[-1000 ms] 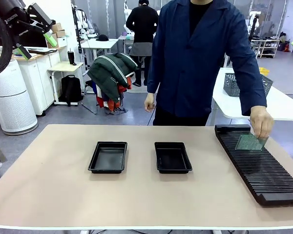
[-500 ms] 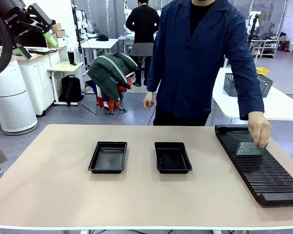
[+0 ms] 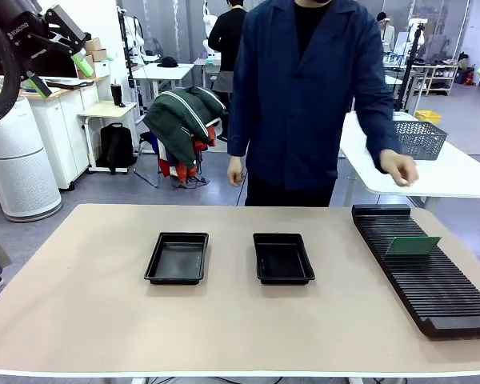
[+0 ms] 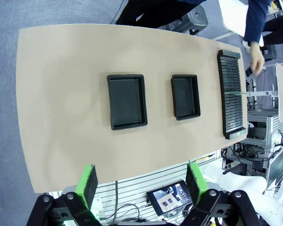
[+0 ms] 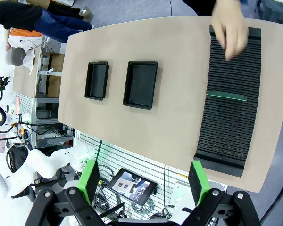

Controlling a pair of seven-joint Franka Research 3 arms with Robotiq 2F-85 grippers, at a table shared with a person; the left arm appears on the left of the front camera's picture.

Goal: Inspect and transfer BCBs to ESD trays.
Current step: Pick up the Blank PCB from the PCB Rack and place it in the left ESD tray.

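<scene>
1. Front view: one BCB (image 3: pixel 413 246) stands tilted on edge in a slot of the ribbed rack (image 3: pixel 442 294) at the table's right side. The slot likely props it so its top edge is free to grasp.
2. The person's hand (image 3: pixel 398 168) hangs above the rack, apart from the board.
3. Both ESD trays (image 3: pixel 177 259) lie empty mid-table, near each other.
4. The left gripper (image 4: pixel 142 186) and right gripper (image 5: pixel 144 181) are high above the table, fingers spread and holding nothing.

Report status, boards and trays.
Left hand open, right hand open, high over table. One BCB standing in rack; ESD trays empty. Person's hand over rack.
</scene>
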